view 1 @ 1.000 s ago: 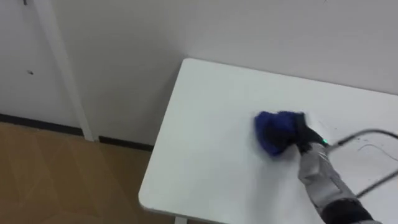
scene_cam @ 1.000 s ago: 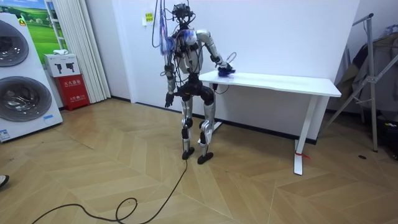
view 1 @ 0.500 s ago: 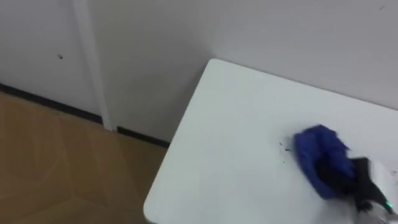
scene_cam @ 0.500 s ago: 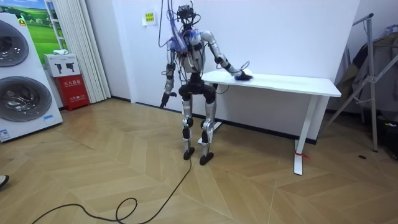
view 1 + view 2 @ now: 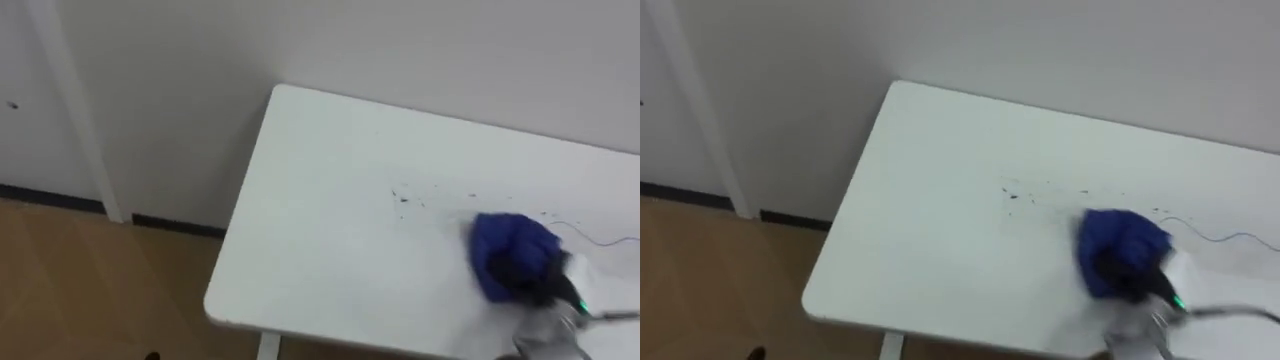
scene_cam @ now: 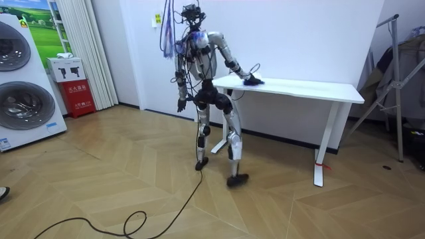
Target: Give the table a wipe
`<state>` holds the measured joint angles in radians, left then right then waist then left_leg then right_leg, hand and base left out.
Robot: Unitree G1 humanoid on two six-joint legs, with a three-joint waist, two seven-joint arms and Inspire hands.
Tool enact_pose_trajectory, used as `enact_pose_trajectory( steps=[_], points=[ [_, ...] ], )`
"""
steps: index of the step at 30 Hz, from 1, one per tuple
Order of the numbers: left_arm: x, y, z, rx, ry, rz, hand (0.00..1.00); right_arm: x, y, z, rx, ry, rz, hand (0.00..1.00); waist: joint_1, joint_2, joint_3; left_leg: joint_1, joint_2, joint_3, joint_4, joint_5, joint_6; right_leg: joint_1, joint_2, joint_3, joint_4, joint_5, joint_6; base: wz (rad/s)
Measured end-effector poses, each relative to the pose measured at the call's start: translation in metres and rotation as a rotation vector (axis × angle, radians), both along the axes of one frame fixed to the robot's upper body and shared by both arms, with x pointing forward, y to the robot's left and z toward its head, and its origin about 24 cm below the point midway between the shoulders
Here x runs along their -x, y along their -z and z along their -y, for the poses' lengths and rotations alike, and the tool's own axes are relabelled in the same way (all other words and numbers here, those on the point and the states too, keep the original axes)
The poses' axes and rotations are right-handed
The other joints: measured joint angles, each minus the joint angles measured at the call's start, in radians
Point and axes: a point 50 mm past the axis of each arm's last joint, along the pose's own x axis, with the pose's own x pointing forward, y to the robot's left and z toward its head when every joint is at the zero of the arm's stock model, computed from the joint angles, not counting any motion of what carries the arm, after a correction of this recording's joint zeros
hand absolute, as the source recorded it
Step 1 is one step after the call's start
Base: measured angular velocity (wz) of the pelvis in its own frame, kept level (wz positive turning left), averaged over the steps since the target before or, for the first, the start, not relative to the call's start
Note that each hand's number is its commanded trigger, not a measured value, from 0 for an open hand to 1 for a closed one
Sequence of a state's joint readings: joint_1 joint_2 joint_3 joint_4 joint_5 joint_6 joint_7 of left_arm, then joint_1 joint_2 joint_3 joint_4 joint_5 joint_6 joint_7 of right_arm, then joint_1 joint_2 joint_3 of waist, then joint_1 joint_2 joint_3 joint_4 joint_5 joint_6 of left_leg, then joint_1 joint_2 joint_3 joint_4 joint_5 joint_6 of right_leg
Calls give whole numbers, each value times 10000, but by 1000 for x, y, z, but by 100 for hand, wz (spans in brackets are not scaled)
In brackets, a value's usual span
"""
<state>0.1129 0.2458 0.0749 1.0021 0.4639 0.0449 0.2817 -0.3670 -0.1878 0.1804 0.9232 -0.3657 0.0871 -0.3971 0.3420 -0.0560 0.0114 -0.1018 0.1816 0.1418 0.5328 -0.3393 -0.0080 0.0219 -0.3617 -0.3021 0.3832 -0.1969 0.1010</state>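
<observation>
Your right robot hand [image 5: 533, 281] rested in the bunched blue cloth [image 5: 503, 240] on the white worktop [image 5: 320, 230]; you could not tell its grip. Dark specks [image 5: 404, 198] lay left of it. The left robot hand [image 6: 180, 105] hung at the hip.

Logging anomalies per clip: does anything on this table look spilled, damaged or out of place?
Yes: a scatter of small dark specks lies on the white table, just left of the blue cloth that the right hand rests on. It looks like dirt not yet wiped; a thin wavy blue line also shows right of the cloth.
</observation>
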Motion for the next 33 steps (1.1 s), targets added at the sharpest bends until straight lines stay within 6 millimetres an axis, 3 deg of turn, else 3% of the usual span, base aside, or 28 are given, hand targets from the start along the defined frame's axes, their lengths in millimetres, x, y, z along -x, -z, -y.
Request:
enact_pose_trajectory(
  steps=[1, 3, 4, 5, 6, 7, 8, 9, 10, 11, 12, 13, 15, 16, 17, 18, 19, 20, 21, 24, 25, 26, 27, 28, 29, 31, 33],
  points=[
    [-6, -3, -2, 9, 148, 150, 0, -9, -8, -4, -40, -338, 216, 100, 69, -33, 33, -279, 35, -275, 89, 50, -103, -4, -60, -13, -177, 129, 24, 64],
    [-13, -10, -13, -90, 256, 327, 0, -28, -25, -12, -213, -1006, 675, 100, 126, -161, 44, -964, 352, -1213, 115, 407, -668, 21, -68, -238, -863, 773, 81, 86],
    [-11, -11, -18, -156, 199, 261, 0, -28, -25, -12, -229, -1077, 685, 100, 134, -207, 49, -983, 437, -1383, 46, 522, -901, 38, -60, -279, -974, 901, 123, 76],
    [-3, -13, -27, -258, -14, 28, 0, -24, -20, -9, -217, -1083, 484, 100, 131, -313, 50, -848, 658, -1612, -201, 709, -1256, 79, 28, -371, -1154, 1061, 125, 67],
    [8, -13, -32, -221, -415, -100, 0, -15, -13, -5, -87, -1133, 193, 100, 62, -315, 55, -657, 947, -1891, -445, 840, -1670, 128, 370, -557, -1241, 1115, 175, 60],
    [14, -14, -34, -239, -545, -163, 0, -10, -9, -3, -145, -1149, 146, 100, -13, -318, 54, -573, 1108, -2039, -552, 902, -1856, 80, 556, -742, -1185, 1155, 129, 69],
    [26, -12, -34, -226, -667, -392, 0, 2, -4, 4, -104, -1132, 296, 100, -303, -97, -38, -543, 1572, -2281, -618, 1051, -2098, 92, 864, -1193, -436, 515, 921, 80],
    [38, -7, -26, 14, -756, -668, 0, 14, 0, 13, -7, -1024, 291, 100, -598, -10, -106, -516, 1867, -2100, -636, 1391, -1553, 158, 1117, -1516, 36, -91, 432, 80],
    [44, -4, -21, 162, -810, -810, 0, 22, 4, 18, 45, -917, 206, 100, -694, -26, -125, -476, 1795, -1847, -519, 1475, -1421, 204, 1220, -1540, 50, -219, 231, 60],
    [53, 2, -11, 463, -890, -1044, 0, 32, 6, 26, 141, -766, 127, 100, -969, -79, -99, -408, 1350, -1296, -277, 1421, -1337, 361, 1342, -1750, -161, -307, -122, 35],
    [57, 6, -2, 737, -922, -1162, 0, 33, 3, 31, 230, -782, 163, 100, -1147, -55, -75, -359, 881, -864, -163, 1224, -1107, 410, 1499, -1791, -429, -254, -459, 20],
    [57, 7, 3, 864, -950, -1157, 0, 32, 1, 32, 274, -837, 136, 100, -1181, -54, -30, -255, 561, -804, -172, 1089, -980, 392, 1536, -1774, -494, -236, -537, -24],
    [53, 12, 16, 1248, -970, -1071, 0, 17, -9, 28, 377, -1355, 72, 100, -1008, 138, 23, 80, -528, -394, -374, 667, -465, 227, 1791, -1395, -577, -196, -1067, -73],
    [50, 12, 18, 1297, -921, -1016, 0, 13, -13, 25, 425, -1572, 81, 100, -868, 162, 28, 177, -796, -341, -585, 635, -388, 91, 1862, -1150, -537, -199, -1074, -105],
    [46, 13, 20, 1362, -914, -914, 0, 4, -20, 15, 560, -2147, 93, 100, -566, 267, 25, 415, -1135, -296, -1069, 585, -70, -71, 2115, -696, -544, -175, -1280, -111],
    [43, 12, 19, 1321, -950, -812, 0, -4, -25, 2, 652, -2745, 166, 100, -472, 338, 83, 631, -1170, -226, -1442, 700, 47, -165, 2296, -394, -579, -175, -1427, -99],
    [42, 12, 19, 1294, -973, -802, 0, -6, -27, -2, 684, -3003, 151, 100, -474, 310, 60, 767, -1180, -172, -1592, 810, 24, -237, 2342, -255, -587, -199, -1513, -60],
    [42, 12, 21, 1308, -998, -808, 0, -9, -29, -7, 904, -3365, 126, 100, -445, 333, 57, 1002, -1192, -21, -1994, 1032, -1, -344, 2471, -5, -615, -263, -1882, -42],
    [41, 12, 22, 1255, -1034, -743, 0, -10, -29, -8, 966, -3450, 123, 100, -367, 327, 21, 1191, -1224, 46, -2387, 1210, -42, -404, 2546, 94, -684, -257, -2015, -38],
    [44, 10, 21, 991, -1130, -655, 0, -7, -29, -5, 960, -3515, 264, 100, -708, 212, -28, 1370, -1270, -74, -2997, 1446, -128, -412, 2612, 208, -832, -261, -2082, -3],
    [47, 10, 20, 947, -1189, -690, 0, -3, -26, -3, 936, -3443, 247, 100, -828, 174, -45, 1414, -1276, -107, -3090, 1473, -127, -337, 2634, 169, -932, -221, -2014, 43],
    [53, 9, 18, 873, -1365, -744, 0, 7, -18, 2, 823, -3189, 286, 100, -1132, 77, -69, 1493, -1304, -316, -3189, 1486, -132, -123, 2618, -23, -1091, -171, -1832, 70],
    [59, 7, 14, 782, -1624, -781, 0, 22, -9, 13, 793, -2686, 267, 100, -1452, -93, -115, 1561, -1393, -631, -3234, 1494, -137, 177, 2593, -129, -1303, -137, -1449, 78],
    [63, 7, 11, 707, -1771, -803, 0, 32, -3, 20, 764, -2281, 255, 100, -1553, -139, -130, 1608, -1413, -680, -3263, 1493, -138, 302, 2571, -160, -1368, -105, -1237, 81],
    [70, 5, 5, 529, -2081, -847, 0, 53, 8, 37, 717, -1395, 142, 100, -1734, -338, -205, 1698, -1462, -708, -3295, 1493, -139, 588, 2558, -157, -1591, -20, -769, 64],
    [87, 0, -8, 95, -2633, -1043, 0, 99, 23, 70, 695, 586, -249, 100, -1953, -660, -228, 1974, -1552, -840, -3352, 1489, -142, 1205, 2565, -186, -2022, 11, -538, 41],
    [98, -2, -14, -118, -2826, -1243, 0, 128, 29, 88, 833, 1681, -578, 100, -2023, -737, -276, 2145, -1573, -862, -3370, 1468, -145, 1429, 2567, -202, -2154, 36, -494, -3]
  ],
)
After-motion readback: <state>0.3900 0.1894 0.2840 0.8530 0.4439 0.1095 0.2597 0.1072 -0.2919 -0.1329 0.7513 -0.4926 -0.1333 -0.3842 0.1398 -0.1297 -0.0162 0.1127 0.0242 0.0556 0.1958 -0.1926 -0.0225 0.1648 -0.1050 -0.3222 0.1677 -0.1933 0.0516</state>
